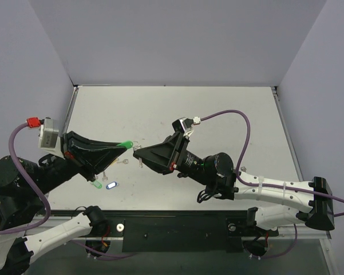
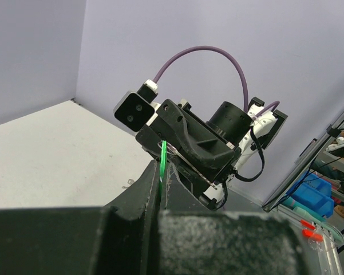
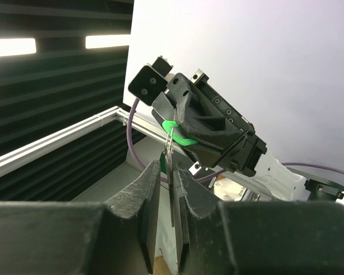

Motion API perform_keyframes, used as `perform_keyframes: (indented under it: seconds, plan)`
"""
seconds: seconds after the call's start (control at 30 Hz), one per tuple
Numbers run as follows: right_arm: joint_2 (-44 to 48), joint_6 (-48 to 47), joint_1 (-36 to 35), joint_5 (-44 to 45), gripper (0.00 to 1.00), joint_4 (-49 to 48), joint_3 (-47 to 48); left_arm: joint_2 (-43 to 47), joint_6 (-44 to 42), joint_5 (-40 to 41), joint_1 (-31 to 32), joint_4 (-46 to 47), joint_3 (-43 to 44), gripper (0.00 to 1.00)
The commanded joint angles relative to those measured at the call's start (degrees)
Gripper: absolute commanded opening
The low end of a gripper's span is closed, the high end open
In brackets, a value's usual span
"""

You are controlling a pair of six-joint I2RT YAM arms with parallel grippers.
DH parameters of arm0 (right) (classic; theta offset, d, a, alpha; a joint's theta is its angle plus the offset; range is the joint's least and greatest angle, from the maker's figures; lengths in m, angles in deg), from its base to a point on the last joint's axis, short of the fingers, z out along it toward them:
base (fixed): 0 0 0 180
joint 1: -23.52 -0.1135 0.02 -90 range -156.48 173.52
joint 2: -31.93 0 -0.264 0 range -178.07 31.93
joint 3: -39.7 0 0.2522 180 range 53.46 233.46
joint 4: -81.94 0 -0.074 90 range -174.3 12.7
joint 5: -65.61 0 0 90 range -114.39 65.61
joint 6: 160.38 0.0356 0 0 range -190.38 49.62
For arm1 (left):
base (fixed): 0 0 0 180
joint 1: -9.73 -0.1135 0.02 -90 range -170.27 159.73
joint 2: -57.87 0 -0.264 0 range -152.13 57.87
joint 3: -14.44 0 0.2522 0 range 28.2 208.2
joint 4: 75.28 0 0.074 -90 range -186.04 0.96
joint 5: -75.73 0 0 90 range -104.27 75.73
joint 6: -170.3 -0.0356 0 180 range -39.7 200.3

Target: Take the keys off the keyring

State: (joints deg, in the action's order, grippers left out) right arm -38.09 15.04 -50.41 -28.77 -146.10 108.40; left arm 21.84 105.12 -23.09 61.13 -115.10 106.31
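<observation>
My left gripper [image 1: 127,146] is shut on the small green tag of the keyring [image 1: 125,144] and holds it above the table. The tag shows edge-on between its fingers in the left wrist view [image 2: 163,156]. In the right wrist view the green tag [image 3: 180,130] sticks out of the left gripper [image 3: 201,123], and the thin ring [image 3: 169,141] and the silver key [image 3: 170,177] hang below it. My right gripper [image 3: 169,175] is narrowly open around the key, which lies against the right finger, with a gap to the left finger. Both gripper tips nearly meet in the top view [image 1: 136,153].
On the table [image 1: 217,114] under the left arm lie another green tag [image 1: 95,185], a blue tag [image 1: 111,185] and loose silver keys [image 1: 122,162]. Walls close the table at the back and on both sides.
</observation>
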Motion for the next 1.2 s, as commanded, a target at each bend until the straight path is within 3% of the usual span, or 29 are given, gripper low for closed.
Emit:
perform_keyframes:
  seconds: [0.0,0.13,0.4,0.47,0.5,0.53,0.57,0.63,0.77,0.9,1.07,1.17]
  plan:
    - [0.3,-1.2,-0.2,-0.5,0.09,-3.2,3.1,1.0,0.2,-0.8,-0.2,3.2,-1.0,0.00]
    - [0.2,-1.3,-0.1,-0.7,0.00,-2.5,2.9,1.6,0.4,-1.0,-0.2,3.1,-1.6,0.00]
    - [1.8,-1.8,-0.2,-1.2,0.00,-0.4,0.2,3.5,0.7,-0.2,-0.2,1.8,-1.7,0.00]
    - [3.1,-3.1,-0.1,-2.2,0.00,3.3,-0.2,4.1,0.8,0.3,-0.2,0.8,-1.4,0.21]
    - [3.7,-3.9,0.0,-3.3,0.00,8.1,0.3,4.3,0.8,0.4,-0.2,0.3,-1.1,0.40]
    - [5.2,-6.5,0.0,-4.1,0.00,10.8,0.6,4.6,0.9,0.6,-0.2,-0.9,-0.4,0.48]
    - [5.9,-10.0,0.0,-5.4,0.00,18.5,2.0,4.7,1.2,0.6,-0.1,-1.8,-0.2,0.61]
    - [8.2,-16.0,-0.2,-6.9,0.00,31.5,5.2,5.2,1.9,1.3,-0.2,-4.2,1.0,0.74]
    - [10.5,-27.3,-0.8,-10.4,0.00,53.7,12.4,6.7,4.1,1.2,-0.1,-8.3,2.1,0.78]
    - [11.0,-34.7,-1.9,-14.7,0.00,66.4,17.0,8.5,7.7,-3.4,-0.1,-7.8,0.1,0.77]
    - [9.4,-39.5,-4.0,-17.3,0.00,73.7,20.6,9.3,13.1,-10.2,-0.1,-2.3,-5.0,0.73]
    - [8.1,-42.4,-6.1,-17.5,0.00,75.7,22.5,9.6,17.4,-16.4,-0.2,6.7,-11.0,0.72]
